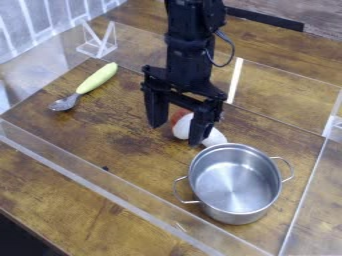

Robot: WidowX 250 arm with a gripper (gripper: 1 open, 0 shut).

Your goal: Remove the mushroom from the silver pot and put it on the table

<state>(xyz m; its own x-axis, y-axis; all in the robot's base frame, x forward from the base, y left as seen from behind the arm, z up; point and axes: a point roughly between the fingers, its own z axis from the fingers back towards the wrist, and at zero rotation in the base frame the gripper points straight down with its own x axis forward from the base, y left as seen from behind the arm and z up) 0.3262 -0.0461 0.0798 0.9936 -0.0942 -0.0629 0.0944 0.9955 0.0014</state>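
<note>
Black fingers [182, 124] spread wide, the right one in front of the middle of the reddish-brown-capped, white-stemmed toy mushroom [183, 126].
Mushroom lies on dark wooden plank surface [80, 140]; empty shiny steel pot [235, 180] sits near, below-right of fingers.

The arm is black throughout, a slim column built of blocky stacked segments, with a thin dark cable looping out beside its upper part. At its lower end sits a wider boxy black housing, and from this the claw [182, 130] continues as two long, flat black fingers [155, 111] with squared tips. No markings or screws are readable.
</note>
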